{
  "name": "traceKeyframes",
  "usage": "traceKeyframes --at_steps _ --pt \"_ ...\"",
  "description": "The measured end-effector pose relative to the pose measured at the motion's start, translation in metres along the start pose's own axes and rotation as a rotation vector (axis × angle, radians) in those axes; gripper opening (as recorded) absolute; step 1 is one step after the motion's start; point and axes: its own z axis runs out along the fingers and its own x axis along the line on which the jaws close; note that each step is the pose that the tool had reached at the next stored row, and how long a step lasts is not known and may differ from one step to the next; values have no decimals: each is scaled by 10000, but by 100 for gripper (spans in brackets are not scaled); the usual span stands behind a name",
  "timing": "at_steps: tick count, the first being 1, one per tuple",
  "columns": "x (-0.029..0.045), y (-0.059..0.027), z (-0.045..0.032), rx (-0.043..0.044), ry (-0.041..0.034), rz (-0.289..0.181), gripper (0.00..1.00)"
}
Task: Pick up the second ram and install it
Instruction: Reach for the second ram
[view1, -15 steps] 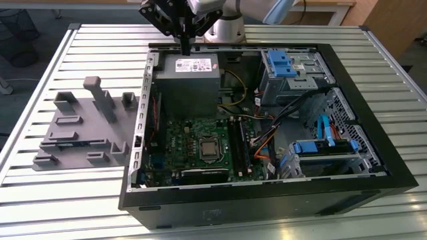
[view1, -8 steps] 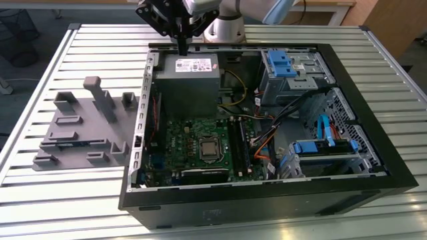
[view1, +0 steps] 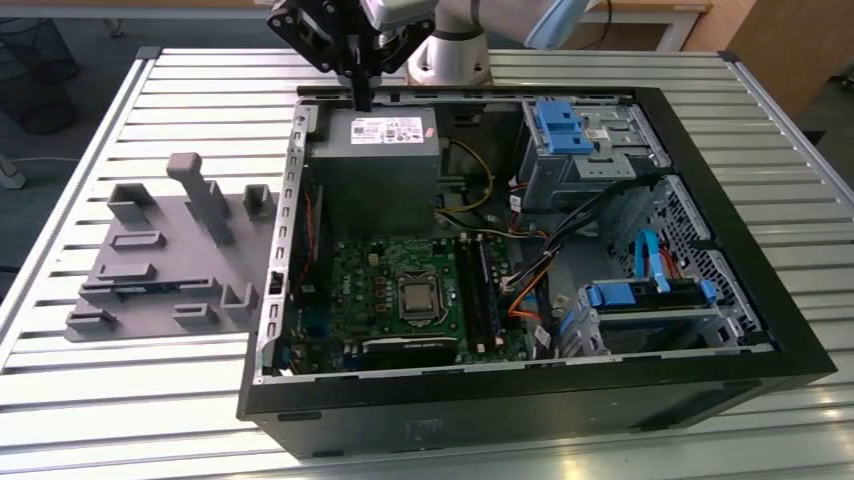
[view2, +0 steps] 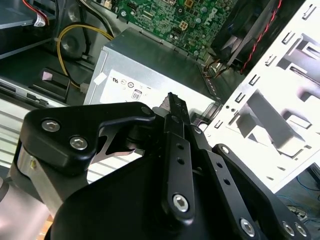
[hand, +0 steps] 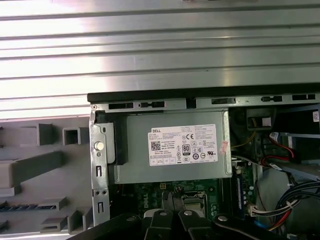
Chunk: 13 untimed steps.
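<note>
second ram (view1: 130, 287), slim dark stick, lying along the gray fixture, beside the open case

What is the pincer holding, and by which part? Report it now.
Nothing is held. The pincer is shut with no memory stick between its fingers, and it hangs over the power supply inside the open case.

Robotics lab (slatted metal bench (view1: 134, 400))

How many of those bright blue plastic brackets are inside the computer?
2. The far blue bracket sits to the exterior view's right of the power supply; the near blue bracket sits toward the exterior view's lower right. Cables may hide more.
</note>
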Motion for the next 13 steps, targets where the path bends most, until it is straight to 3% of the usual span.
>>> traceKeyframes --at_steps 13 --pt "41 -3 3 0 0 0 11"
